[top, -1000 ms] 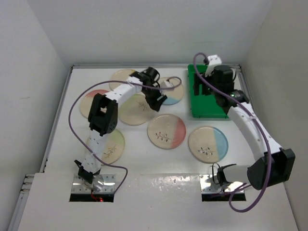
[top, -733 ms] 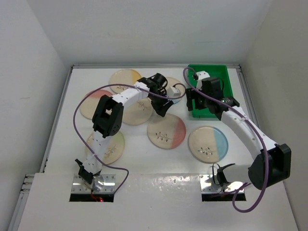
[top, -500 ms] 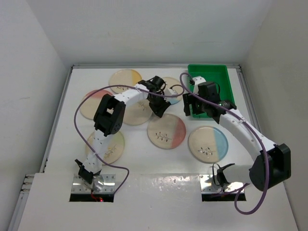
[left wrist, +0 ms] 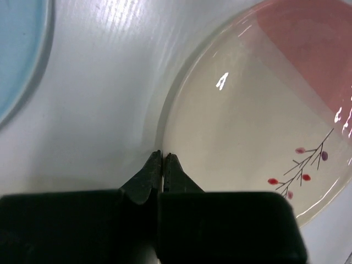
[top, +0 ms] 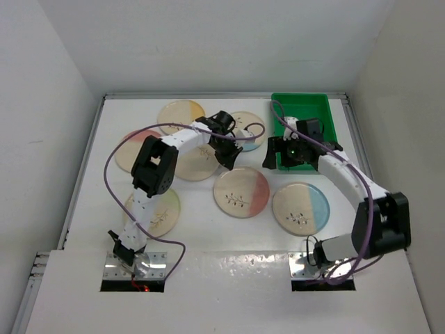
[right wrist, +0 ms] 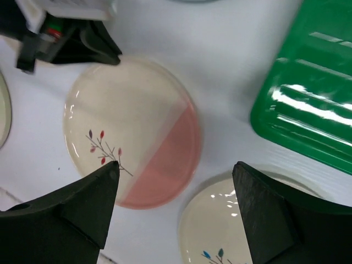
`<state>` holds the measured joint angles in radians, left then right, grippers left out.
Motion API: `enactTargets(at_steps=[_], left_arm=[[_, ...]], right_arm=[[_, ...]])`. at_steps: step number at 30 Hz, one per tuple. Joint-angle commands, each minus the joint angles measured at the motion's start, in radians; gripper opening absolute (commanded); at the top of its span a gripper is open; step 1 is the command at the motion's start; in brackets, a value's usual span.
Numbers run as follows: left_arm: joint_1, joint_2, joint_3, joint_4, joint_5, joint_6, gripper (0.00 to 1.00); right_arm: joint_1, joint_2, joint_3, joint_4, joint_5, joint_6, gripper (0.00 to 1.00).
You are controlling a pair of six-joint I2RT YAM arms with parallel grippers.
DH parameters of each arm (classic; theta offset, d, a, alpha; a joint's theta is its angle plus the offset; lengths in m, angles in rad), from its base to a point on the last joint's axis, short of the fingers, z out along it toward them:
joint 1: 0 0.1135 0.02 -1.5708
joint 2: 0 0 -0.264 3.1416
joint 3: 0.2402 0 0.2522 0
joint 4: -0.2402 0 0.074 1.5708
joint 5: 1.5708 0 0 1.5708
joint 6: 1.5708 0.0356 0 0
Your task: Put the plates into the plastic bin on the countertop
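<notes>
Nothing I can read in any of my three views: no text, number, brand or sign. The only marking I find is the small drawn sprig on the plates. On the pink plate (right wrist: 132, 126) it sits toward 8 o'clock in the right wrist view, and it is a picture, not lettering. The green bin (right wrist: 308, 82) at 2 o'clock shows plain glossy plastic.
</notes>
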<state>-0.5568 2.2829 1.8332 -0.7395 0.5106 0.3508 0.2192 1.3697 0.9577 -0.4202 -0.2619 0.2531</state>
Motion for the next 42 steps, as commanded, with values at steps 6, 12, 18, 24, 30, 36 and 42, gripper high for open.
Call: enactTargets(at_steps=[6, 12, 18, 24, 30, 36, 42], left_arm=[[0.018, -0.279, -0.07, -0.029, 0.077, 0.131, 0.0], [0.0, -0.31, -0.117, -0.049, 0.077, 0.14, 0.0], [0.011, -0.29, -0.117, -0.029, 0.077, 0.14, 0.0], [0.029, -0.267, -0.117, 0.003, 0.077, 0.119, 0.0], [0.058, -0.267, -0.085, 0.012, 0.068, 0.108, 0.0], [0.161, -0.276, 0.053, -0.034, 0.087, 0.033, 0.49], [0.305, -0.307, 0.187, -0.054, 0.126, -0.015, 0.62]], right_arm=[[0.052, 0.166, -0.005, 0.101, -0.192, -0.031, 0.79], [0.054, 0.291, 0.023, 0.167, -0.223, -0.055, 0.78], [0.083, 0.399, -0.03, 0.241, -0.339, -0.032, 0.55], [0.083, 0.362, -0.091, 0.33, -0.41, 0.049, 0.06], [0.059, 0.286, -0.042, 0.279, -0.445, 0.049, 0.0], [-0.009, 0.223, 0.056, 0.27, -0.52, 0.142, 0.0], [-0.061, 0.255, 0.221, 0.302, -0.556, 0.276, 0.0]])
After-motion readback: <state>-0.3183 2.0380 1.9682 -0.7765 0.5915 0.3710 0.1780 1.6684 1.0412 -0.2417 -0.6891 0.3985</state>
